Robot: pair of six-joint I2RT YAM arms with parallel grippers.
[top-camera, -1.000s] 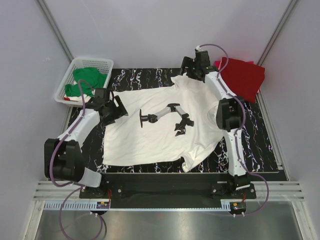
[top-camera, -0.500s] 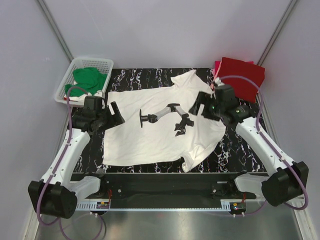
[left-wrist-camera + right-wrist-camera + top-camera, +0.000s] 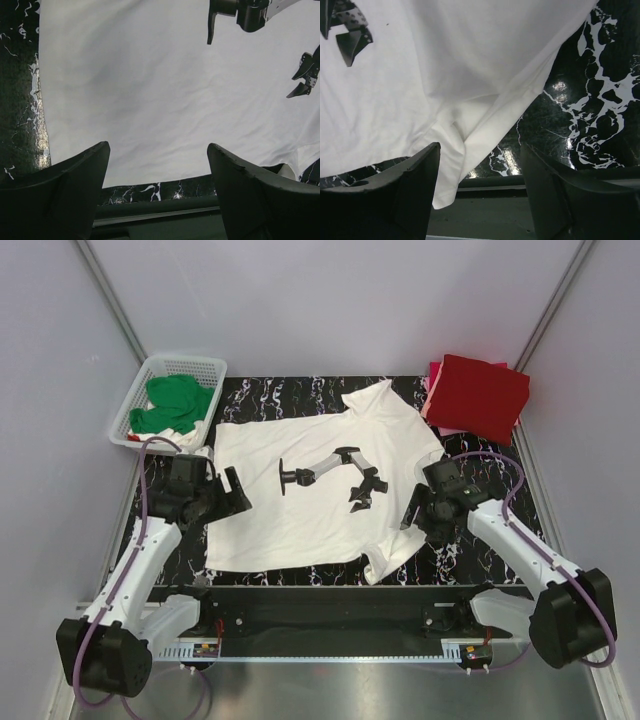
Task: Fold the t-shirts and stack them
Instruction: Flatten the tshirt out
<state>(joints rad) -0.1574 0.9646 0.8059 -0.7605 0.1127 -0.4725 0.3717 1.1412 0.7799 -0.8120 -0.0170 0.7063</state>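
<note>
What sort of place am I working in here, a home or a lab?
Most likely a lab test cell, not a home: bare pale walls with metal frame struts box in the workspace, and the white t-shirt lies spread on a black marbled mat near a white basket.

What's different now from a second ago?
The right end effector swung from the far side of the shirt back to its near sleeve. The left end effector drew slightly nearer. Both are open, holding nothing. Shirt, red stack and basket stayed put.
</note>
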